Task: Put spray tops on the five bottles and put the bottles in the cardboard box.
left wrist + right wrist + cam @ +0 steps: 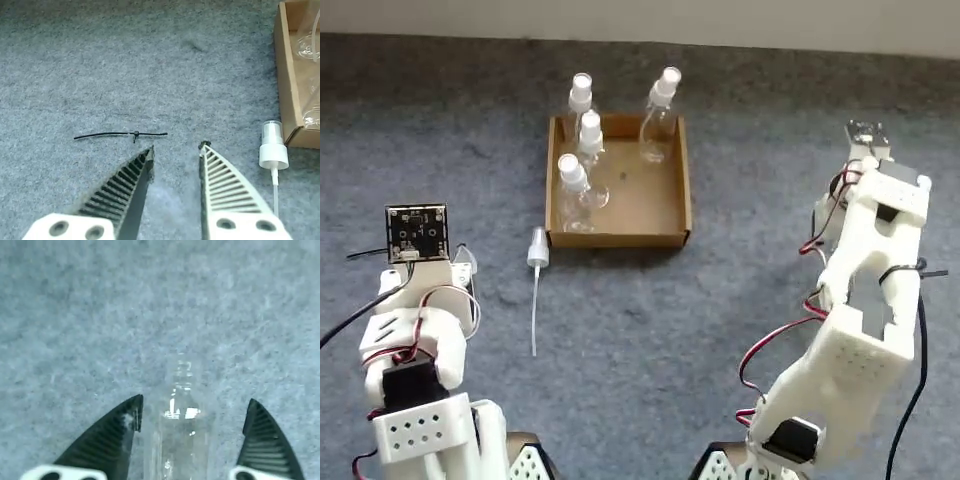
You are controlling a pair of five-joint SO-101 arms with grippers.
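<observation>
1. Progress, as I judge it, is four of five: four clear plastic bottles with white spray tops fitted [574,180] stand in the shallow brown cardboard box [620,240], upper middle of the high view. Three are bunched at its left side and one is at its upper right corner.
2. The fifth clear plastic bottle with a bare threaded neck [182,440] is outside the box. It sits between the jaws of my right claw [195,400], which are spread wide with a gap on either side.
3. The last loose white spray top with its long thin dip tube [537,250] lies on the grey carpeted worktop [720,300], just beside the box's lower left corner.
4. My left claw [177,147] hangs spread and empty over the worktop near that top, with a thin black cable tie [120,134] just beyond its tips.
5. Left to do: grip the bare bottle, fit the top, and box it.
</observation>
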